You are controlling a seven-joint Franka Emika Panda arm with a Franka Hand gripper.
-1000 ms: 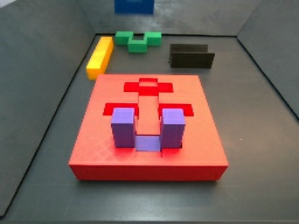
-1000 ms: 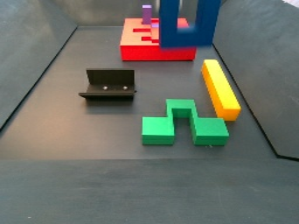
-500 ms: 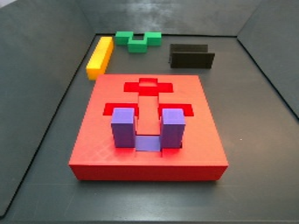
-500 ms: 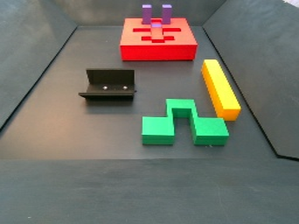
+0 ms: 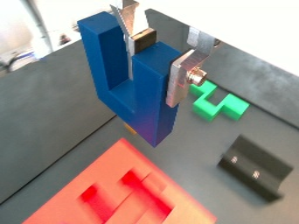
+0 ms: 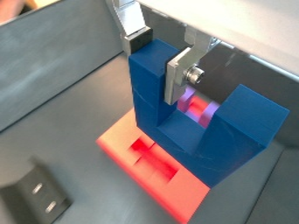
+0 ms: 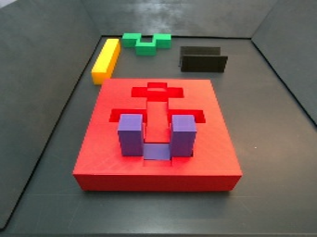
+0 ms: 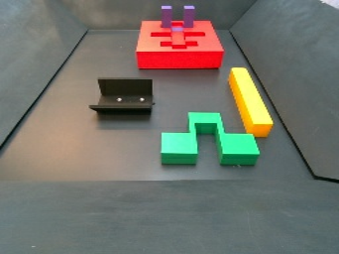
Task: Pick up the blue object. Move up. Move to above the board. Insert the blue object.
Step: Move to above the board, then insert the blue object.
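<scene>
The blue object (image 5: 131,83) is squeezed tight in the gripper (image 5: 158,54), high over the board (image 6: 146,171). Next it must go down into a slot.

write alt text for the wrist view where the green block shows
The gripper holds the blue object, shut on one prong, high above the board. Beyond on the dark floor lie a green block and the fixture.
</scene>
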